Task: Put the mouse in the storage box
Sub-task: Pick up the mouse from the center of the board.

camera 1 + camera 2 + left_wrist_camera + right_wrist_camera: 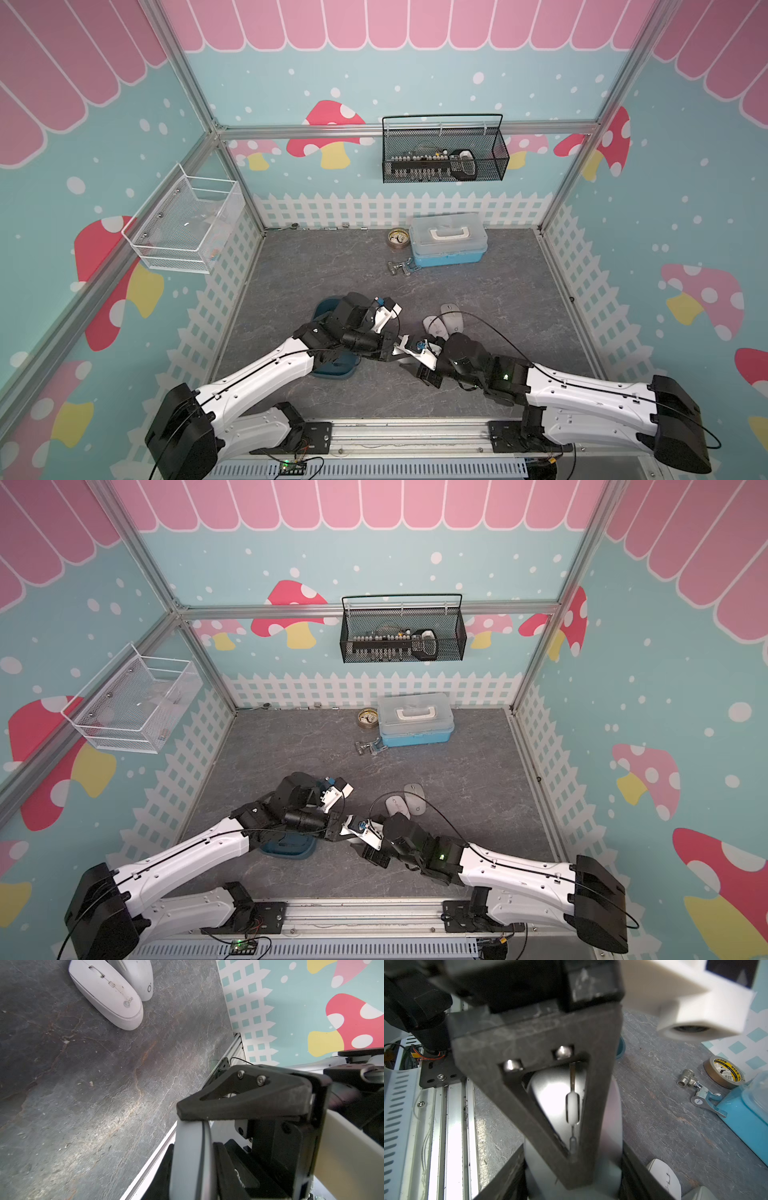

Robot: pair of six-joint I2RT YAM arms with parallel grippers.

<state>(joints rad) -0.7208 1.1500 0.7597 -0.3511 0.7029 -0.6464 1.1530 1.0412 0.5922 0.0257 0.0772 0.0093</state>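
So the left gripper [197, 1136] is clamped tight on the light grey oval plastic mouse [554, 1103], lower-middle in both top views, just right of the dark teal shallow tray [332, 371]. Can't tell whether the right gripper [571, 1192] grips it.

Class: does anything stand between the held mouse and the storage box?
No object visibly does. The left gripper is shut on the mouse well away from the storage box. Neither arm overhangs the box; two other mice lie away from it.
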